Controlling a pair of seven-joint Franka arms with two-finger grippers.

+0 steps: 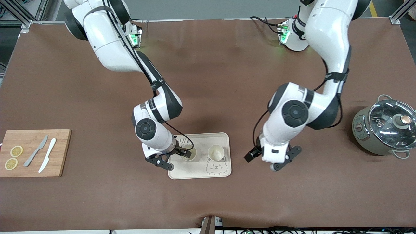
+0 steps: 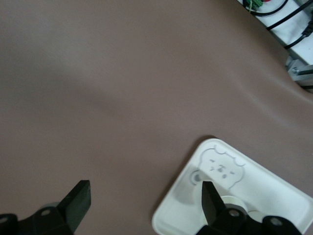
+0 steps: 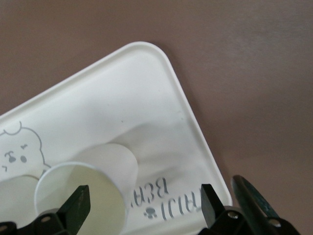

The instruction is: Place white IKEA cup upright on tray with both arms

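Cream-white, the tray (image 1: 224,139) lies flat on the brown table (image 1: 208,81) with its long axis running from one arm's end of the table toward the other, its bear face at the corner nearest the front camera on the left arm's side. Two white cups stand upright on it, mouths up: one cup (image 1: 189,153) sits directly under the right gripper (image 1: 183,152), and a second cup (image 1: 215,152) stands just beside it, toward the left arm's end. The right gripper hangs low over the tray with its fingers (image 3: 78,208) spread wide; in the right wrist view the cup (image 3: 83,193) stands off to the left with the left fingertip over its open mouth, only the right tip clear of it. The left gripper (image 1: 276,162) hovers over bare table just beside the tray's short edge, also spread wide and holding nothing; its wrist view shows the tray's (image 2: 176,215) bear corner past one fingertip (image 2: 208,196). Toward the right arm's end lies a wooden board (image 1: 61,152) carrying two knives (image 1: 42,154) and two lemon slices (image 1: 13,157); toward the left arm's end stands a pot (image 1: 367,136) with a glass lid (image 1: 391,122).
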